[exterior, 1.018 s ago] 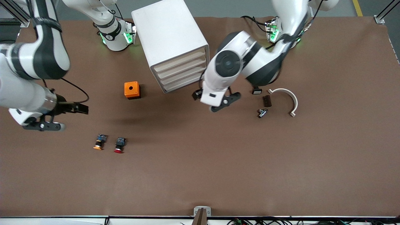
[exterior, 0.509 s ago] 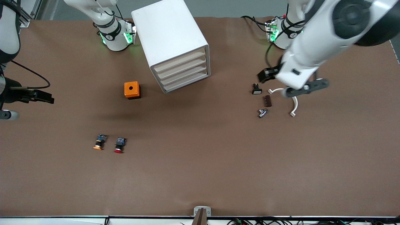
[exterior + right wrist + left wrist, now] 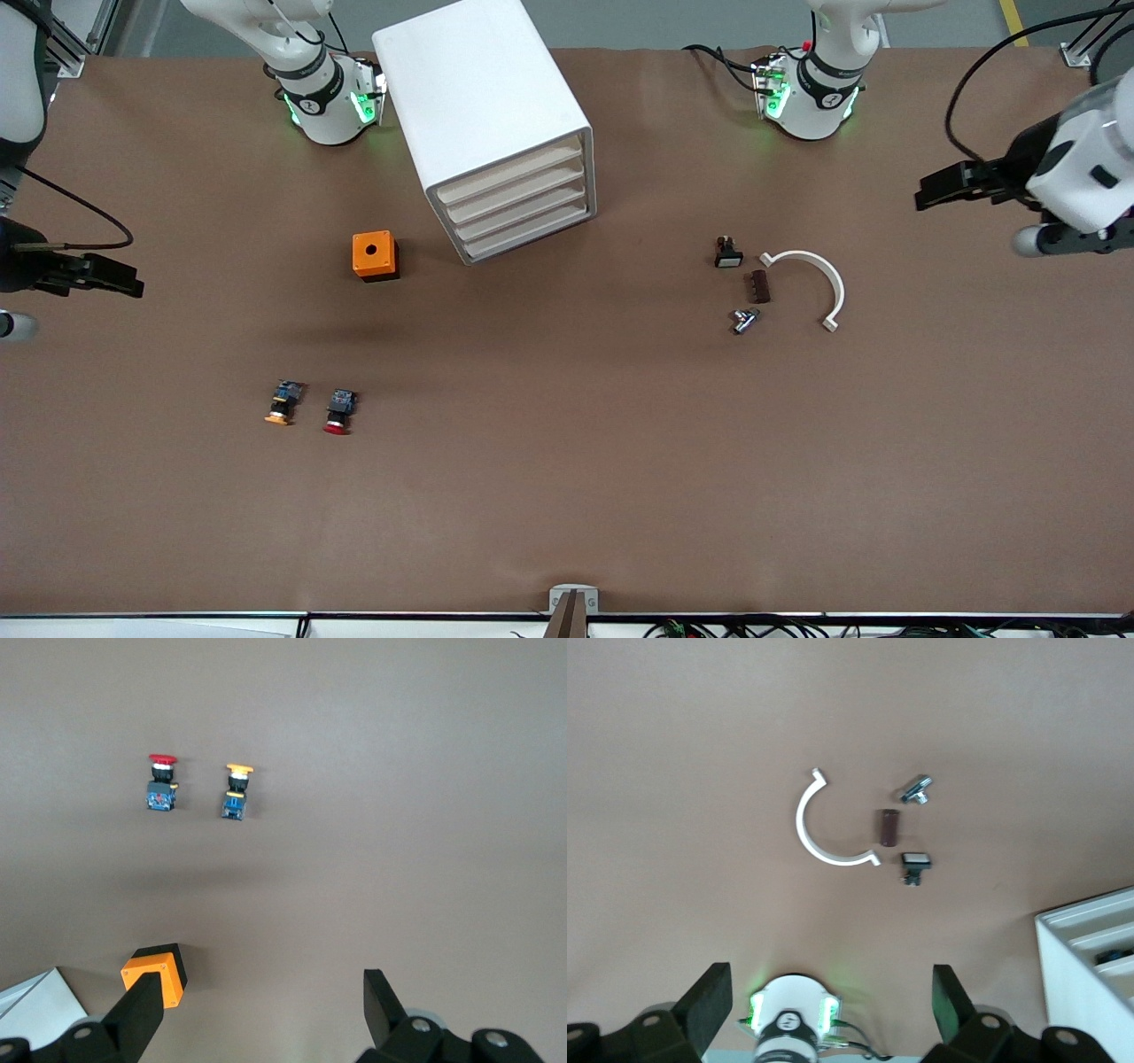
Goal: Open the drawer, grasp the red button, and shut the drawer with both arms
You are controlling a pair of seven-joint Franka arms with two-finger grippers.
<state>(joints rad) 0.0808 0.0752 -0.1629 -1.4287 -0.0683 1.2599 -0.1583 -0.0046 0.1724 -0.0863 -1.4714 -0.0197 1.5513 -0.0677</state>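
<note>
Here one red button (image 3: 337,414) lies beside one yellow-capped button (image 3: 282,404) toward the table's (image 3: 567,496) front edge; one four-drawer cabinet (image 3: 496,133) stands shut. Left tool (image 3: 833,1001) and right tool (image 3: 261,1010) hover open, empty, over opposite table ends.

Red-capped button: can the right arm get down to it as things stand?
Probably yes. The red-capped button lies in the open beside the orange-capped button, nothing over it; the right gripper is open and empty.
</note>
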